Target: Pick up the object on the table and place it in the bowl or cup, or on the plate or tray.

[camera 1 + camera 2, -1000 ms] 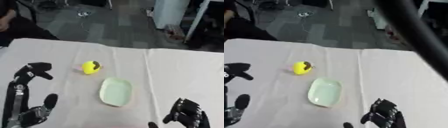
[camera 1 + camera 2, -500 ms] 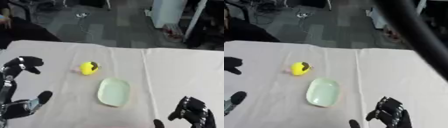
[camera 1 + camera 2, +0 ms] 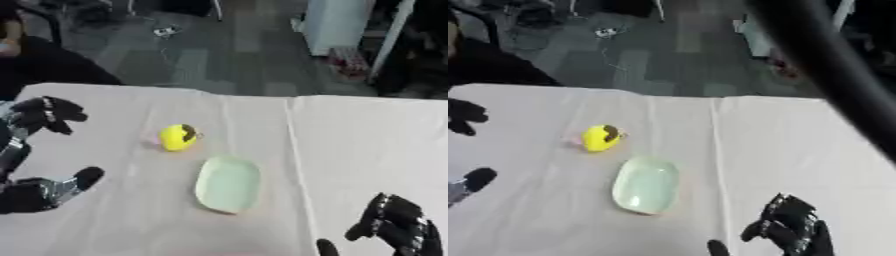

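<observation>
— Two black robot hands show over a white desk (image 3: 367, 140). Where is the yellow object?

— The round yellow toy (image 3: 178, 137) with a dark patch lies on the desk, to the right of the left hand (image 3: 39, 117) and well apart from its fingers, which are open and hold nothing.

— And the dish?

— A pale green rounded square plate (image 3: 227, 183) sits just beside the toy, nearer the camera. The right hand (image 3: 398, 231) shows at the lower right corner, fingers curled, empty, well apart from the plate.
</observation>
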Available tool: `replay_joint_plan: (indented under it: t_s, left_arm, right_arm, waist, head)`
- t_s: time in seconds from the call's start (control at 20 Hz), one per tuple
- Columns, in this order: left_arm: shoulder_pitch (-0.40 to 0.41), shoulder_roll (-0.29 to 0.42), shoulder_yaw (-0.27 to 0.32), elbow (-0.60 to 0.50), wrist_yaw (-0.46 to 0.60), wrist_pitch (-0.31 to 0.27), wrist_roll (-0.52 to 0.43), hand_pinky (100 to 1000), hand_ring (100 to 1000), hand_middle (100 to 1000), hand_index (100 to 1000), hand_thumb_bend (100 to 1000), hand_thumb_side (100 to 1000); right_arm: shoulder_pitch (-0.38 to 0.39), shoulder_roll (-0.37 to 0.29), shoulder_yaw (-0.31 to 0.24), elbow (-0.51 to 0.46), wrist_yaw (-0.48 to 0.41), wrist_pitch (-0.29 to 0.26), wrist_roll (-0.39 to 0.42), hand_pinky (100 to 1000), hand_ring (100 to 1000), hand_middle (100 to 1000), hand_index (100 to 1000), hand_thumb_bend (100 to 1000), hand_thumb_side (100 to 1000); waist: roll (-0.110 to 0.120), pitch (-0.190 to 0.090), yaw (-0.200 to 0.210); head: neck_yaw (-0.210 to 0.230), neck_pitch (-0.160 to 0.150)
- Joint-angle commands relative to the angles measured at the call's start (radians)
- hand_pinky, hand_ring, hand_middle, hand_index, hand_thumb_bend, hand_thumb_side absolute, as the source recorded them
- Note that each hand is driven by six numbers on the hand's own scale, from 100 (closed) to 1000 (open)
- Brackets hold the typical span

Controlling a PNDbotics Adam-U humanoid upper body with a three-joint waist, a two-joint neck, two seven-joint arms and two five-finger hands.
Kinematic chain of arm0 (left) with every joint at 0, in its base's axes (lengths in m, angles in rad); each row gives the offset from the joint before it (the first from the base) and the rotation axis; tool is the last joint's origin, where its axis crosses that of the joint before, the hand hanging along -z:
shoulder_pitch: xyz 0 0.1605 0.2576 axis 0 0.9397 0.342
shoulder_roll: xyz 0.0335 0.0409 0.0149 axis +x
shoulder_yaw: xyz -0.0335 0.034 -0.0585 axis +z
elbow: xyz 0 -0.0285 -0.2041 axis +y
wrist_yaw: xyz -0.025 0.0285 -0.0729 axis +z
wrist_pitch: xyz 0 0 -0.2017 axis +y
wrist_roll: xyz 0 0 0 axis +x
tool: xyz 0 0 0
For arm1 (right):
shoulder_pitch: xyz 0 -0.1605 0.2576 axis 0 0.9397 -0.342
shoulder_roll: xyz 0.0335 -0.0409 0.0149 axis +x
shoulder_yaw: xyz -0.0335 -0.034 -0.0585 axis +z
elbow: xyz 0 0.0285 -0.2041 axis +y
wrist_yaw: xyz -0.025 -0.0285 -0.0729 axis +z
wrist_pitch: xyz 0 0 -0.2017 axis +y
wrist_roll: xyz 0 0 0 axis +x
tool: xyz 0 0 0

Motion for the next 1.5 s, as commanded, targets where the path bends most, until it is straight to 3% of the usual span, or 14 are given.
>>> replay_joint_plan:
  t_s: [0.05,0.4,0.8,1.5]
  left_arm:
    - [-0.021,0.090,0.021,-0.013,-0.013,0.046,-0.064,548,569,706,731,541,849]
    - [-0.053,0.190,0.024,-0.013,-0.049,0.139,-0.211,568,598,712,725,538,858]
    - [-0.102,0.260,0.014,-0.013,-0.089,0.197,-0.355,588,631,716,716,542,853]
    - [-0.144,0.263,0.006,-0.013,-0.232,0.326,-0.585,616,679,725,717,530,869]
  right_arm:
    - [-0.012,-0.019,-0.007,-0.014,-0.015,-0.301,-0.299,316,303,238,372,433,531]
    - [-0.021,-0.036,-0.019,-0.014,-0.039,-0.301,-0.299,317,303,240,377,440,539]
    - [-0.034,-0.057,-0.034,-0.014,-0.072,-0.301,-0.299,318,303,243,382,451,548]
    - [-0.086,-0.125,-0.075,-0.014,-0.188,-0.301,-0.299,324,305,252,401,494,576]
  waist:
    - [0.008,-0.009,-0.005]
    - [0.016,-0.008,-0.017]
    - [0.023,-0.008,-0.035]
    - [0.038,0.003,-0.090]
  head:
    - [0.020,-0.005]
    - [0.042,-0.006]
    - [0.072,-0.004]
    - [0.156,-0.018]
